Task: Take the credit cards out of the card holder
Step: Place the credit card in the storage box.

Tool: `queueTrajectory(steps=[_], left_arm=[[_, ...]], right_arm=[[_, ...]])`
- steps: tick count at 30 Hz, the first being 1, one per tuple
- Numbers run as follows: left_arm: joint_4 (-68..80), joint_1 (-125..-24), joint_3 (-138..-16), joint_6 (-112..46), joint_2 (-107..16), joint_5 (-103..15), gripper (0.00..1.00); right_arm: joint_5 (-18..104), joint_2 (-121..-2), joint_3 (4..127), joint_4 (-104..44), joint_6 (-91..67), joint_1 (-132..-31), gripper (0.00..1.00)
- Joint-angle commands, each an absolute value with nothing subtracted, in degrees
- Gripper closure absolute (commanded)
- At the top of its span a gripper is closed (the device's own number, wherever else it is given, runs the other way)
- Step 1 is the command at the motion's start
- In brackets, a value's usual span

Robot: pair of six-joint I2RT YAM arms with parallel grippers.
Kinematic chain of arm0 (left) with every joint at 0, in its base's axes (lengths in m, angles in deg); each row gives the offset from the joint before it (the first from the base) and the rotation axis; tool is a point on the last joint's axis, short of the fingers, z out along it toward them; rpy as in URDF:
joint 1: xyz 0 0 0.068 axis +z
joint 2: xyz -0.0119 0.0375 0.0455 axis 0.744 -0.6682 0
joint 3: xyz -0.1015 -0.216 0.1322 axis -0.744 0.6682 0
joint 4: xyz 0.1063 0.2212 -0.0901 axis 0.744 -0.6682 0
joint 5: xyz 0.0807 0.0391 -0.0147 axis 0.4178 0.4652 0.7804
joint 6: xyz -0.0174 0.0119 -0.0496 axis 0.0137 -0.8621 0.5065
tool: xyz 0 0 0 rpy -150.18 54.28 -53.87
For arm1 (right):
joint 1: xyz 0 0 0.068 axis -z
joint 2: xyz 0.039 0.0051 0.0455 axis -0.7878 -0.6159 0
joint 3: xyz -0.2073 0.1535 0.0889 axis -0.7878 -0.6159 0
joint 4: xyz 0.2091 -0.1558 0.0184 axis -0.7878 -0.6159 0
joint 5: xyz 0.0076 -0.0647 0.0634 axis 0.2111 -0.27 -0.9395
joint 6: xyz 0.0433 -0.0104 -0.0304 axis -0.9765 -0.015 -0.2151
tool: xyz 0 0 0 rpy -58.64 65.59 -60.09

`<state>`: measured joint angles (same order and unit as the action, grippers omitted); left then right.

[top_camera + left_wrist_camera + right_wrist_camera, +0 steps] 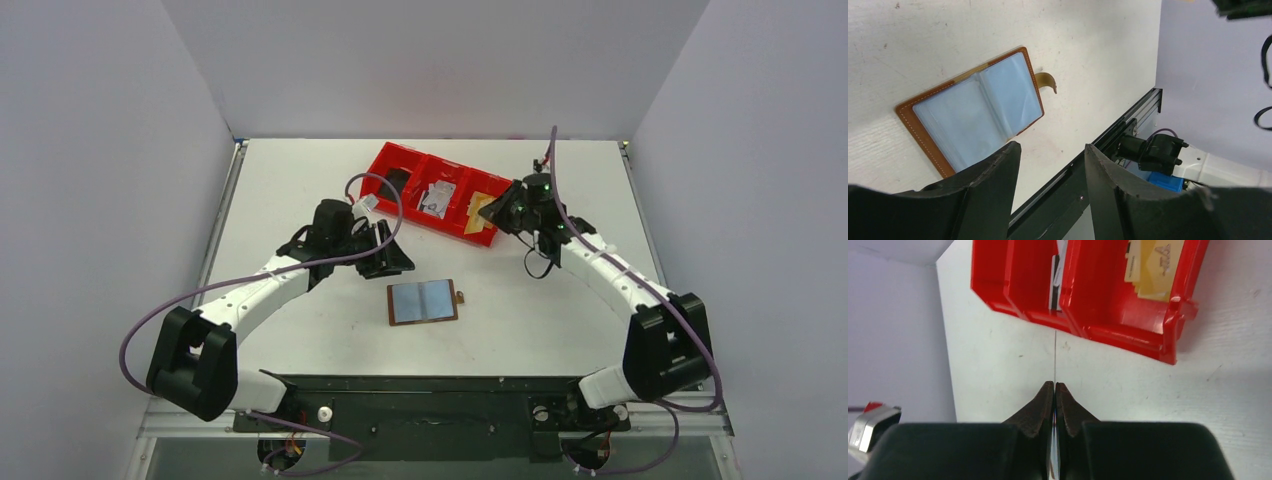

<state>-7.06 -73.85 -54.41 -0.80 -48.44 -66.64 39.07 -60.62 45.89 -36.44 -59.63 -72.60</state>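
Observation:
The card holder [423, 301] lies open and flat on the white table, brown leather around pale blue sleeves; the left wrist view shows it [975, 107] with its snap tab curled up. My left gripper [393, 262] [1052, 146] hovers open just behind it, nothing between its fingers. My right gripper [502, 213] [1054, 384] is shut on a thin credit card [1054, 355], seen edge-on and pale between the pads, in front of the red tray. A tan-gold credit card [1150, 265] [478, 208] lies in the tray's right compartment.
The red three-compartment tray [384, 153] [1128, 335] sits at the back centre, with a silvery card [437, 197] in its middle compartment. The table's black front rail [1108, 145] runs well in front of the left gripper. Grey walls enclose both sides.

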Motion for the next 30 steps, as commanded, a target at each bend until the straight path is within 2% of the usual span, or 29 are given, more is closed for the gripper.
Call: queueTrajectory(steps=[1,11,27,29,30], left_arm=[[-9.1,-73.6,-57.0,-4.7,-46.8,-65.9,0.52],[-10.2,-73.6,-57.4,-5.8,-46.3,-67.2,0.52],[-12.3,-73.5,-59.7,-6.3,-47.0,-67.4,0.52],[-12.5,-73.5,-60.0,-6.3,-47.2,-67.4,0.52],[-12.6,-73.5,-60.0,-6.3,-47.3,-67.5,0.52]], right_arm=[[45.7,-69.0,55.0,-43.4,-54.7,-71.4,1.0],[47.1,-86.1,72.9,-49.1,-52.2,-69.4,1.0],[44.3,-100.3,87.2,-54.5,-50.3,-67.1,1.0],[44.2,-100.8,88.0,-55.2,-50.0,-67.1,0.95],[44.0,-100.9,88.4,-55.3,-49.8,-67.1,0.88]])
